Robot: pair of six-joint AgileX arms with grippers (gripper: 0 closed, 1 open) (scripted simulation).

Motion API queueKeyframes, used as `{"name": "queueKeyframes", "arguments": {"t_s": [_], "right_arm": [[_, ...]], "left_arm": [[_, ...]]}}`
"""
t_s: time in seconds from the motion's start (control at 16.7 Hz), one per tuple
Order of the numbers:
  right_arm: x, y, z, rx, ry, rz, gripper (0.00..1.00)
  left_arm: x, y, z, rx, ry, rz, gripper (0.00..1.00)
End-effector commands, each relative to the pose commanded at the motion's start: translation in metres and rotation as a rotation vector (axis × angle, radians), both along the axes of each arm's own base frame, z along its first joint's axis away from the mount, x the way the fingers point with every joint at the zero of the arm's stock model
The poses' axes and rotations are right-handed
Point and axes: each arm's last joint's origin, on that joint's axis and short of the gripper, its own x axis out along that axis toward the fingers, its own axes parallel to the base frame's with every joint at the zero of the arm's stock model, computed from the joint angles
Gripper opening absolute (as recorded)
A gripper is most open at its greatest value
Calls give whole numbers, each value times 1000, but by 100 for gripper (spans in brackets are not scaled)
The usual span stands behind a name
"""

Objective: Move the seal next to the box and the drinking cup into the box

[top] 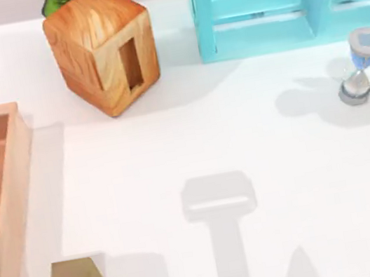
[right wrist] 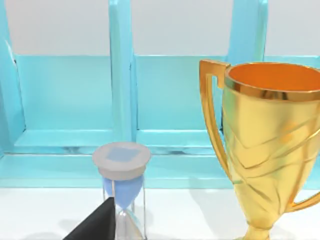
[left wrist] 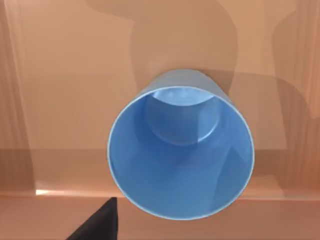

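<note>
Blue drinking cup (left wrist: 181,152) inside box (left wrist: 65,75)

1. This is a rendered test scene rather than a lived-in room: a plain white worktop (top: 243,143) with flat, even shading.
2. The props are unrelated: a glossy orange-brown wooden cube with a narrow slot (top: 102,46), a turquoise cabinet (top: 276,2), a small grey-capped hourglass (top: 361,66) and a shiny gold trophy cup (right wrist: 270,145).
3. A shallow reddish-brown wooden tray (top: 10,196) lies at the worktop's left edge.
</note>
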Motion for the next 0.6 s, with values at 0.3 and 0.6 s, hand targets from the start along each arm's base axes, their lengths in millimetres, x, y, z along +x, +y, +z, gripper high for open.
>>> {"name": "queueKeyframes", "arguments": {"t_s": [0.3,0.6], "right_arm": [[0,0,0,0,0,0,100],[0,0,0,0,0,0,100]], "left_arm": [[5,9,30,-36,13,32,100],[9,11,47,-60,49,35,100]]}}
